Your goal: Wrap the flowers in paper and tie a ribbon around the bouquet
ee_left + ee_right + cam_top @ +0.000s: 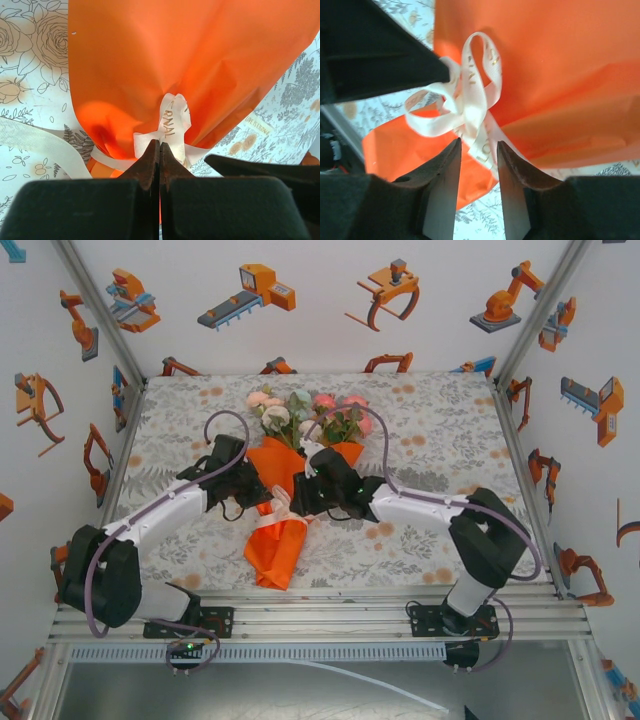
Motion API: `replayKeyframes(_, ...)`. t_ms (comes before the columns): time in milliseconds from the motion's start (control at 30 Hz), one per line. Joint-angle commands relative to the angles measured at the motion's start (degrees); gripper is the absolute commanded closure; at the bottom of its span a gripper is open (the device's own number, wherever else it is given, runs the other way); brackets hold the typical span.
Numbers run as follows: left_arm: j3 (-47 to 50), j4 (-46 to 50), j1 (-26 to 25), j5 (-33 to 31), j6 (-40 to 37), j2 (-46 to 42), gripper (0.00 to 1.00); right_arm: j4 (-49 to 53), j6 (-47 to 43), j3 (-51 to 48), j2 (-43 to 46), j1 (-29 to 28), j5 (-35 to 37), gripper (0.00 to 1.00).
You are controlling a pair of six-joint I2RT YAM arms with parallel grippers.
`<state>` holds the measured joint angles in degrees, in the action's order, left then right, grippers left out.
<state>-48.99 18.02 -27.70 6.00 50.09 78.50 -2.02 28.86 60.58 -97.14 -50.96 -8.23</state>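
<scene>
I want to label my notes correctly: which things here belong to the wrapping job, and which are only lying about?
Job: flowers, orange paper, ribbon.
Only background: leaf-print tablecloth, robot pictures on the walls.

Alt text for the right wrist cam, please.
A cream ribbon, knotted with loops, cinches the orange paper bouquet, one strand running down between the parted fingers of the right gripper. The left gripper meets the knot from the upper left; leaf-print tablecloth lies underneath.
</scene>
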Motion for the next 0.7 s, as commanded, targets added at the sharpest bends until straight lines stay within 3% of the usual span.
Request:
replayKeyframes(0,-0.3,1.4,0.2,0.7,-2.4,-1.0,1.00,3.4,-2.1,3.7,-2.2,0.1,1.3,0.70)
replayKeyframes(100,-0.1,1.5,0.4,0.8,-2.3,-0.8,1.00,5.1,-2.7,4.0,-2.4,0.1,3.3,0.79)
replayKeyframes(200,0.2,0.9,0.5,1.5,-2.2,-0.9,1.00,6.6,-4.1,3.4,-1.7,0.1,4.9,0.80)
replayKeyframes(367,0.0,1.1,0.5,1.7,-2.5,-1.2,1.00,7.7,-4.3,5.1,-2.3,0.1,3.6,0.68)
replayKeyframes(667,0.6,0.4,0.5,2.6,-3.3,-1.3,1.00,6.7,2.1,7.6,-4.3,0.1,3.4,0.67)
